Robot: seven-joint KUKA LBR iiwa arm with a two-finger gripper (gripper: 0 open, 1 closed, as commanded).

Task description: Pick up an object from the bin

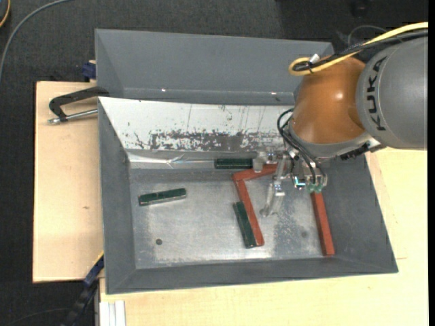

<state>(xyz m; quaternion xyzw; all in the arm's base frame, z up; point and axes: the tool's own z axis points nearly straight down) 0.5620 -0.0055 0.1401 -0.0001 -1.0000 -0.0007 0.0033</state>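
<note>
My gripper (272,201) hangs low over the right middle of the bin floor, under the orange cover. It sits between two red strips. The left red strip (246,206) runs diagonally toward the front, with a dark green strip (242,224) alongside it. A short red piece (255,173) joins its top end near the back wall. The right red strip (323,226) lies just right of the gripper. Nothing is seen held.
A dark green bar (233,162) lies against the back wall. A green bar (162,196) lies alone on the left floor, with a small dark speck (158,242) in front of it. The arm comes in from the right.
</note>
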